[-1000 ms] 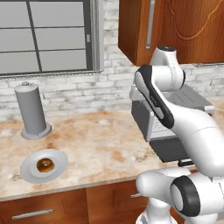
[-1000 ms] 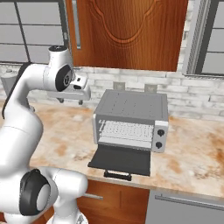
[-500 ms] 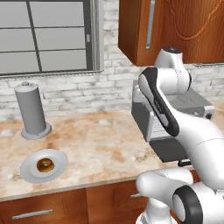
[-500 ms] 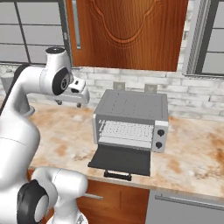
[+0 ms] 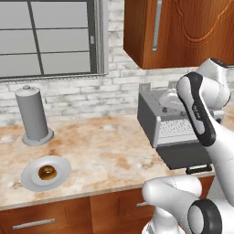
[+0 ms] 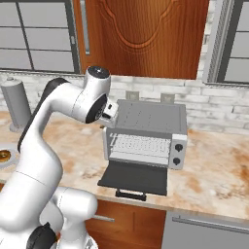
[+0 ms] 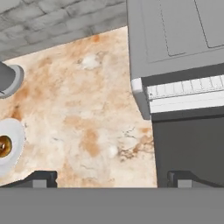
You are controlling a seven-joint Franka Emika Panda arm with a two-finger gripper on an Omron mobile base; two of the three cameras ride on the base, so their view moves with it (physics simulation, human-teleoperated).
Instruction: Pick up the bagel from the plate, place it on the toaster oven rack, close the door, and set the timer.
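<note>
The bagel (image 5: pixel 47 172) is seen lying in the middle of the plate (image 5: pixel 32 181), at about 8 o'clock in the left base view, near the front edge of the marble counter (image 5: pixel 105 155). A tall grey canister (image 5: pixel 32 115) stands upright beyond the plate, toward 10 o'clock, apart from it. In the hand view the bagel (image 7: pixel 3 146) and the plate (image 7: pixel 13 135) are cut by the left edge, at 9 o'clock.

The toaster oven (image 6: pixel 146 131) is placed against the brick wall, at the centre of the right base view. Its door (image 6: pixel 136 177) is folded down flat toward the front of the counter, with the black bar handle at its front edge. The toaster oven rack (image 6: pixel 141 144) is visible inside the cavity as a pale wire grid. Two knobs (image 6: pixel 178 153) are found at the right side of the oven front.

The gripper (image 7: pixel 111 178) is held high over the counter, between the plate and the oven, and looks down. Its fingers (image 7: pixel 41 178) are spread wide, released, and nothing is held between them. The left tip is over bare counter, the right tip over the open door (image 7: pixel 188 148).
</note>
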